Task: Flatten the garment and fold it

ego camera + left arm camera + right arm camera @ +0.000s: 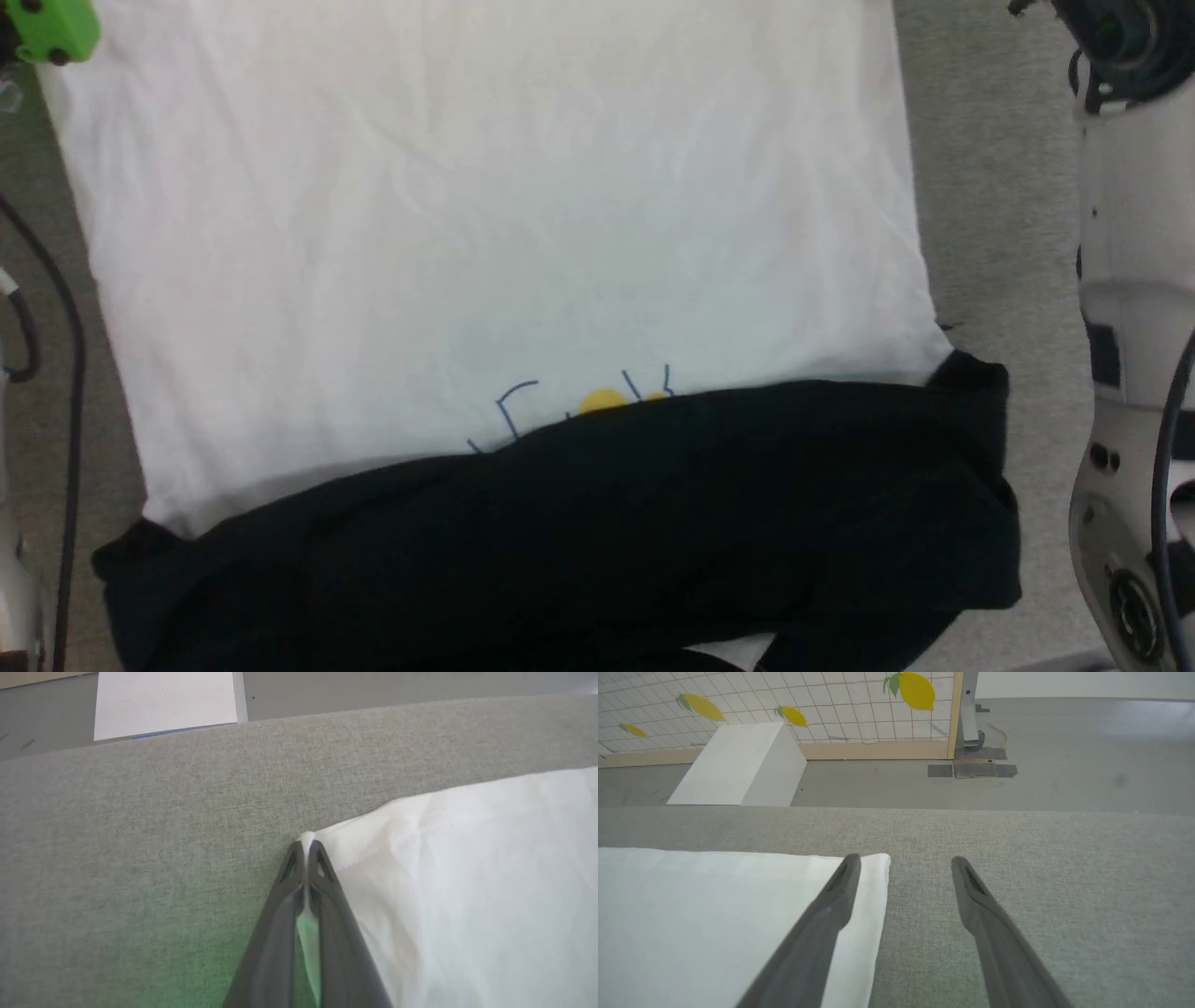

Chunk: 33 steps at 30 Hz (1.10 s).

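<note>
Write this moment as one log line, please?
left gripper: shut on T-shirt corner | right gripper: open over another corner | black sleeves: partly covering print

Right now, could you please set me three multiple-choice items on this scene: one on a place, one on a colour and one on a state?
1. Where does the left hand grip the garment?
A. on the black collar
B. at a white corner
C. on the chest print

2. What colour is the folded-over part lying across the garment's near end in the head view?
A. black
B. red
C. green

3. How does the right hand stand?
A. shut on the garment
B. shut on nothing
C. open

Answers:
1 B: white cloth is pinched between its closed fingers at the corner's tip.
2 A: the head view shows black cloth below the white body.
3 C: its fingers stand apart, one over the white corner and one over the grey surface.
</note>
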Motion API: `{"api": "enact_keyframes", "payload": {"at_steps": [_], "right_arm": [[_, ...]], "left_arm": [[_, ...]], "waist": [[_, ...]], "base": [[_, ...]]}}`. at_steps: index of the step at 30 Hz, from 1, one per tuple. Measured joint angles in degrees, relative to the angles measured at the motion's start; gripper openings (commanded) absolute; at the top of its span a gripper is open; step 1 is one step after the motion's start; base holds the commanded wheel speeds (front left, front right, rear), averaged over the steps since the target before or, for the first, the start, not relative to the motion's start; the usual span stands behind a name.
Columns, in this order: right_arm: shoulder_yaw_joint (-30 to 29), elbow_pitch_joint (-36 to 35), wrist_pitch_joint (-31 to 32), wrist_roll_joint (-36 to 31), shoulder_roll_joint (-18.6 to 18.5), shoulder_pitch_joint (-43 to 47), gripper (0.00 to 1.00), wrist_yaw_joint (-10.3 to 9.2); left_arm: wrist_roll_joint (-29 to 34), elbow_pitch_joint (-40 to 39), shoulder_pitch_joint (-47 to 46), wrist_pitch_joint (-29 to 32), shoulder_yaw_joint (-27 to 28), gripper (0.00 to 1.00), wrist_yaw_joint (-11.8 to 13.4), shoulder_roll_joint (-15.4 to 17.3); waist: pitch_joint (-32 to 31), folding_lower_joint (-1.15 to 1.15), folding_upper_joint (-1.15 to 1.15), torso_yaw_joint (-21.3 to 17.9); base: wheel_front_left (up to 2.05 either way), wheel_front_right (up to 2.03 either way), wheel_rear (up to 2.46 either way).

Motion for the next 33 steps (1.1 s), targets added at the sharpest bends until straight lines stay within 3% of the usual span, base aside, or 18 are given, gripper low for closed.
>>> {"api": "enact_keyframes", "payload": {"at_steps": [5,11,12,13,15,20,33], "right_arm": [[-3.6,8.3,5.7,-2.4,0.5,-5.7,1.00,0.00],[-3.2,12.9,12.8,-6.7,0.3,-10.2,1.00,0.00],[-2.7,13.3,14.3,-7.4,0.0,-11.3,0.89,0.00],[-2.3,13.5,15.3,-8.0,-0.2,-11.9,0.44,0.00],[-1.5,13.5,17.0,-8.5,-0.4,-12.8,0.02,0.00],[-0.1,12.2,15.9,-8.8,-0.7,-13.0,0.00,0.01],[3.9,8.4,-10.5,-9.6,-5.1,-10.2,0.00,0.04]], "left_arm": [[-0.6,0.3,-1.1,-2.0,-1.3,0.00,-1.3,-1.7],[-1.1,0.5,-1.8,-3.9,-1.6,0.00,-1.9,-2.6],[-1.2,0.6,-2.0,-4.1,-1.6,0.00,-2.0,-2.8],[-1.3,0.6,-2.1,-4.2,-1.6,0.00,-2.0,-2.8],[-1.8,0.7,-2.3,-4.6,-1.6,0.00,-2.0,-2.8],[-1.7,0.9,-2.3,-7.5,-1.6,0.00,-2.3,-2.5],[5.5,5.7,-3.5,-34.1,-2.2,0.00,-4.9,-0.6]], "waist": [[1.1,0.00,0.00,2.8],[2.7,0.00,0.00,4.8],[2.9,0.00,0.00,5.0],[3.0,0.00,0.00,5.1],[3.3,0.00,0.00,5.3],[3.5,0.00,0.00,5.3],[0.7,0.00,0.00,4.9]], "base": [[0.00,0.00,0.00],[0.00,0.00,0.00],[0.00,0.00,0.00],[0.00,0.00,0.00],[0.00,0.00,0.00],[0.00,0.00,0.00],[0.00,0.00,0.00]]}}
